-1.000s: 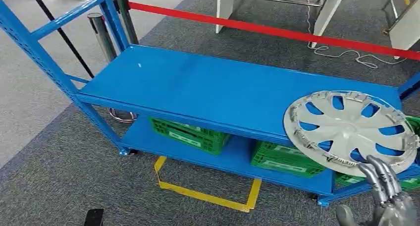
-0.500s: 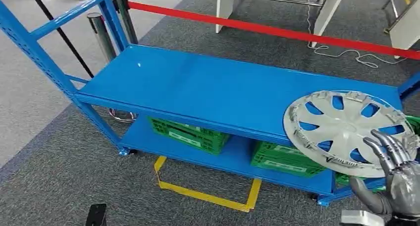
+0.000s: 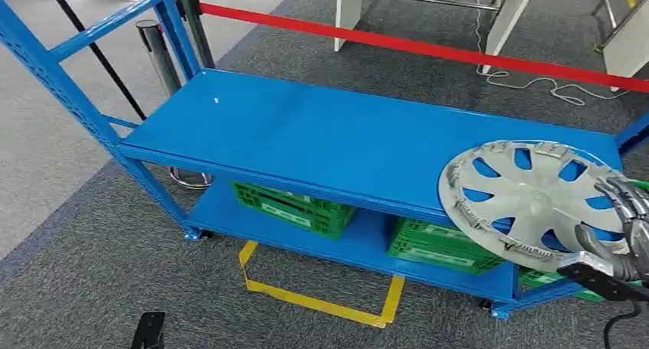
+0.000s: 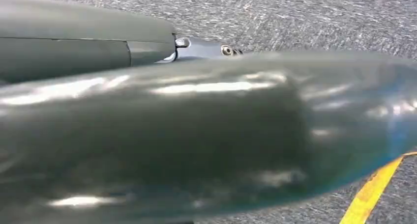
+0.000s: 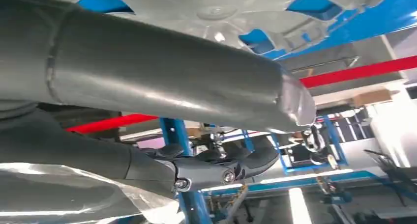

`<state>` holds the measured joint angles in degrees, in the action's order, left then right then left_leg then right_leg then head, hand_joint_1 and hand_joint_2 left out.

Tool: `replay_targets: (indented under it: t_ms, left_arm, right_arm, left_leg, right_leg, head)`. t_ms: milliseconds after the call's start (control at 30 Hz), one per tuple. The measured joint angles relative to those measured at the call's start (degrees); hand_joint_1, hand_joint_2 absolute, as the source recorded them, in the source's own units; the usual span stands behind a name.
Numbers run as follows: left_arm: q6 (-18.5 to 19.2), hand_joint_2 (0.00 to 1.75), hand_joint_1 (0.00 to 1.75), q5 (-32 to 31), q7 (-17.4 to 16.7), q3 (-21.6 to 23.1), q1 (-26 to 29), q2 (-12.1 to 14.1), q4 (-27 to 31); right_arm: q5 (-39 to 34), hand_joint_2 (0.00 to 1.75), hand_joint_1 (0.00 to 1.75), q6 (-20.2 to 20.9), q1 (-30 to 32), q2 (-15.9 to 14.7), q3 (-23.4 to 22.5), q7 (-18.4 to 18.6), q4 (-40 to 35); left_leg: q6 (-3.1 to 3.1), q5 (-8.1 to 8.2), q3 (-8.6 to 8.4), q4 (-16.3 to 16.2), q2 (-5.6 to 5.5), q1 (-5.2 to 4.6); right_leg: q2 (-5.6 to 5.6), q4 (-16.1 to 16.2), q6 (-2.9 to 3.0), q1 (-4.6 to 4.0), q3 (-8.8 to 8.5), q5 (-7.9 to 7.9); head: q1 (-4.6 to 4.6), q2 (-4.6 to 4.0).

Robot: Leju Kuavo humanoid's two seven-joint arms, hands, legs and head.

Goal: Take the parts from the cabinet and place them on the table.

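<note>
So the part is a silver-grey plastic hubcap (image 3: 536, 201), round and slightly domed, with curved spokes, teardrop cutouts showing blue through them, and a ring of little clips around the rim. It lies flat on the right end of the blue cabinet's upper shelf (image 3: 329, 138), its near edge hanging a bit past the shelf's front lip. The shelf is smooth painted metal, glossy, on perforated blue uprights. Underneath, on the lower shelf, sit green plastic crates (image 3: 295, 203) with a lattice pattern. The floor is coarse grey carpet with yellow tape (image 3: 321, 303) marking a square, and a red barrier belt (image 3: 413, 47) runs behind the cabinet.

Right hand (image 3: 624, 234) is at the hubcap's right edge: dark metallic fingers (image 3: 626, 203) spread and reaching over the top of the rim, thumb too. From the right wrist view the thumb sits above the hubcap. Can't tell whether it's actually clamped on yet. Can't make out the left hand's fingers either.
</note>
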<state>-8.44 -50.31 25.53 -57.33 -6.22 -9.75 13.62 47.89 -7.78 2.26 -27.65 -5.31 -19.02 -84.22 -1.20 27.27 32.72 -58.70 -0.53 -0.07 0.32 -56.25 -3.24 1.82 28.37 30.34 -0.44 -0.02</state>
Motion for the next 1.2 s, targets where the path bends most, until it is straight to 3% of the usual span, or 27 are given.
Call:
replay_targets:
  t_ms: [533,567,933,1200]
  left_arm:
    - [0.1,0.00,0.00,0.0,0.0,0.2,-0.1,0.3,0.0]
    - [0.3,0.00,0.00,0.0,0.0,0.2,-0.1,0.3,0.0]
    - [1.7,0.00,0.00,-0.5,-1.0,0.7,-0.4,0.2,0.0]
    - [1.8,0.00,0.00,-0.8,-1.0,1.4,-0.4,0.0,0.0]
  right_arm:
    - [0.1,0.00,0.00,0.2,-1.2,-0.1,0.0,0.0,3.1]
    - [0.0,1.75,0.00,0.3,-1.2,-0.1,0.2,0.1,3.2]
    - [-2.4,1.75,0.00,4.6,-2.7,0.4,3.6,0.9,7.1]
    - [-2.4,1.75,0.00,5.3,-4.7,1.5,6.9,1.0,9.3]
  left_leg:
    - [0.00,0.00,0.02,0.0,0.00,-0.01]
    - [0.00,0.00,0.02,0.0,0.00,-0.01]
    - [0.00,0.00,0.04,0.0,0.00,0.00]
    - [0.00,0.00,0.04,0.0,-0.01,-0.01]
  right_leg:
    - [0.00,0.0,0.00,0.01,-0.01,0.01]
    - [0.00,0.0,0.00,0.01,0.00,0.01]
    - [0.00,0.0,0.01,0.00,-0.02,0.01]
    - [-0.01,0.0,0.01,0.00,-0.02,0.01]
  head:
    - [0.00,0.00]
    - [0.00,0.00]
    - [0.00,0.00]
    - [0.00,0.00]
